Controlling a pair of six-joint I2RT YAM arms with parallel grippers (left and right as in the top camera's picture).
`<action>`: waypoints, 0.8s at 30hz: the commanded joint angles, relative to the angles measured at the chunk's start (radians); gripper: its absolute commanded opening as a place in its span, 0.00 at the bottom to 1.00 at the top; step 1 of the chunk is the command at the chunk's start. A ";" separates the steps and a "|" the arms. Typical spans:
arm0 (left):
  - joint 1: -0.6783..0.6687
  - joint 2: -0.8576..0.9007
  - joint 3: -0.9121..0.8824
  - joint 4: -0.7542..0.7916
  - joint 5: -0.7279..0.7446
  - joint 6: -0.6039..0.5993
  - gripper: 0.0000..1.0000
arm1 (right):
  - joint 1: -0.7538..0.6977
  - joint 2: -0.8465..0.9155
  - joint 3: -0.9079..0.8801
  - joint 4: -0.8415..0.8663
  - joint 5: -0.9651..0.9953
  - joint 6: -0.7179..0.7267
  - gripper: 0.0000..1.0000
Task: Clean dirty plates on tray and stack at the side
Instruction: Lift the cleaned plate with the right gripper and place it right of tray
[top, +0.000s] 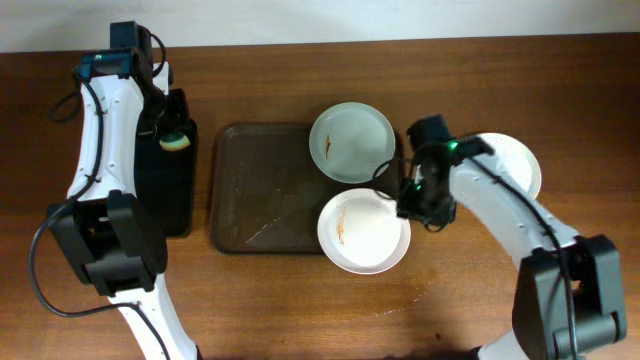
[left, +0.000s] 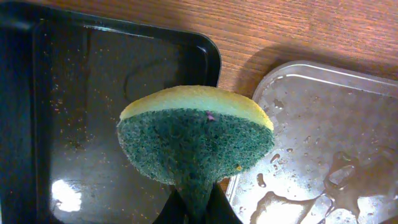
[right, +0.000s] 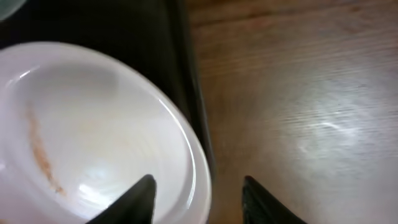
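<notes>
Straddling the white plate rim, right gripper gapes.

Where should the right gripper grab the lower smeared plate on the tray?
Take the lower plate by its right-hand rim, coming in from over the table. The rim is thin and upturned and lies over the tray edge there, so one finger can go inside and one outside. The open right gripper straddles that spot, away from the smear.
</notes>
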 joint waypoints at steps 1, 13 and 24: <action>0.007 -0.004 0.017 -0.001 0.011 0.019 0.01 | 0.056 0.002 -0.075 0.057 0.016 0.066 0.39; 0.007 -0.004 0.017 0.003 0.011 0.019 0.01 | 0.242 0.002 0.044 0.052 -0.011 0.157 0.04; 0.007 -0.004 0.017 0.007 0.011 0.019 0.01 | 0.420 0.170 0.111 0.401 -0.010 0.375 0.30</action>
